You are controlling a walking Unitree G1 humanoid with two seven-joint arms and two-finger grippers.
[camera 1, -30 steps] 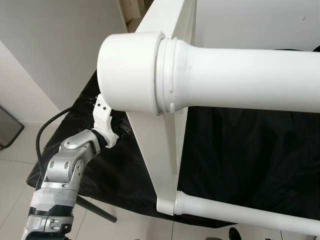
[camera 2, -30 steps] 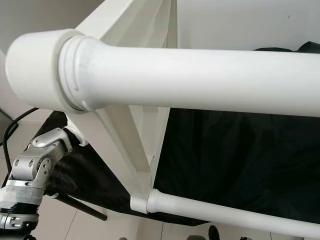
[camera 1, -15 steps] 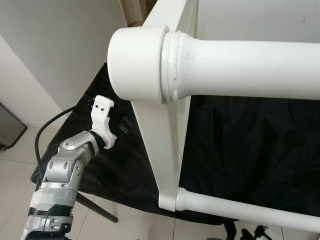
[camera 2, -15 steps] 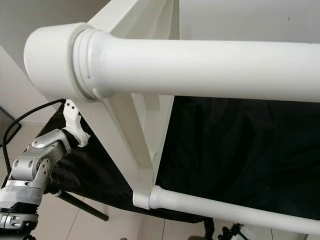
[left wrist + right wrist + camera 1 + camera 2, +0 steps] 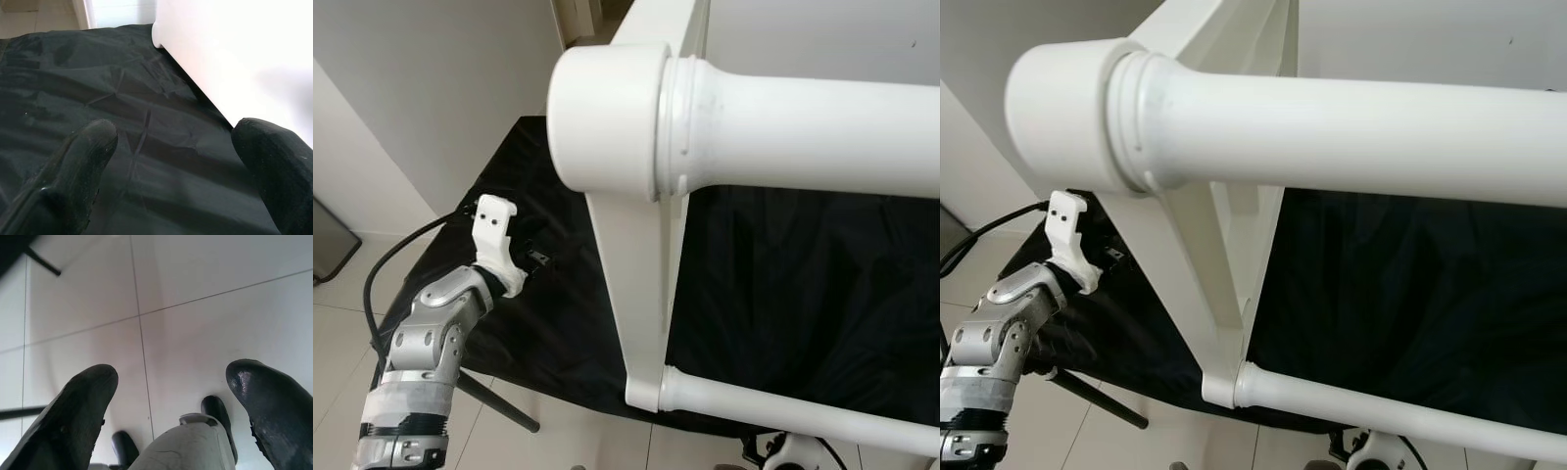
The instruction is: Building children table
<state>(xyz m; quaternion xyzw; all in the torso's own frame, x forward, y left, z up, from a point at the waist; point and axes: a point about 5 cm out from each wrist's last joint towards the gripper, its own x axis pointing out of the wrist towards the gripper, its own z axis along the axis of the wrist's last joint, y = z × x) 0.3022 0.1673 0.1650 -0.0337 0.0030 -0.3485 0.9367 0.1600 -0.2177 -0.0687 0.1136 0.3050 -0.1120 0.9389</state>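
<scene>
Left wrist view, left pincer (image 5: 171,147) spread wide, empty, over black cloth (image 5: 73,88)

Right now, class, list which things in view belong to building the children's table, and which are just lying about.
Belongs to the job:
white table frame
white round leg
lower white leg
left tool, open over the cloth

Just lying about:
black cloth
black cable
tiled floor

No text, label, brand, number or sign can be read on anything here.
</scene>
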